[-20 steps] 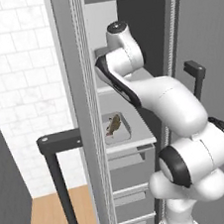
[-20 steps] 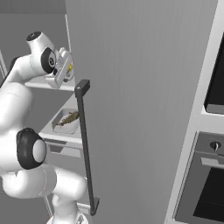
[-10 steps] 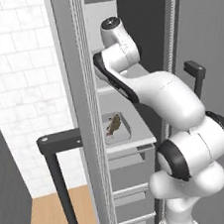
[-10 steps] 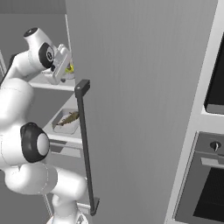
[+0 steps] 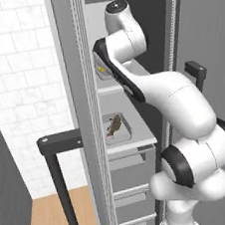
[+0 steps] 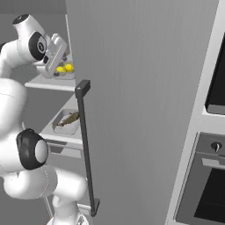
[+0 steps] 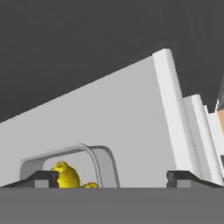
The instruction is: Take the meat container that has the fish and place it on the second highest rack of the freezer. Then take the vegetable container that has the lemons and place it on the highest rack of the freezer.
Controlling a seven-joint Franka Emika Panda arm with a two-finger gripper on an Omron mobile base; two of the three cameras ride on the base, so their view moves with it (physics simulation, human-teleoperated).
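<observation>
on the top rack of the freezer (image 6: 132, 88) sits the lemon tray (image 6: 61, 74), a shallow pale grey metal pan with rounded corners, two bright yellow lemons (image 6: 65, 68) showing over its rim. in the hand view its curved corner and one lumpy lemon lie low and to the left, on the bare pale shelf. whether the pan rests fully on the rack or overhangs the front edge i cannot tell.

one rack down, the fish tray (image 6: 67, 122) lies flat with the fish (image 5: 114, 126) slanted along it, slim, brown and olive.

the gripper (image 6: 56, 52) hangs just at the lemon tray's near end, jaws spread wide with nothing between them; both dark tips in the hand view stand well apart. so both pans look placed, and the risk is in leaving.

what could go wrong, as i judge it: a finger tip hooking the tray's rim as the hand pulls back, dragging the pan toward the front edge or tipping it so the lemons roll out. the forearm reaches in close beside the door (image 5: 79, 114) and the rack above the fish, so a careless swing could knock either, or jolt the fish tray below. lifting clear of the rim first, then backing out straight, seems the safe way.
</observation>
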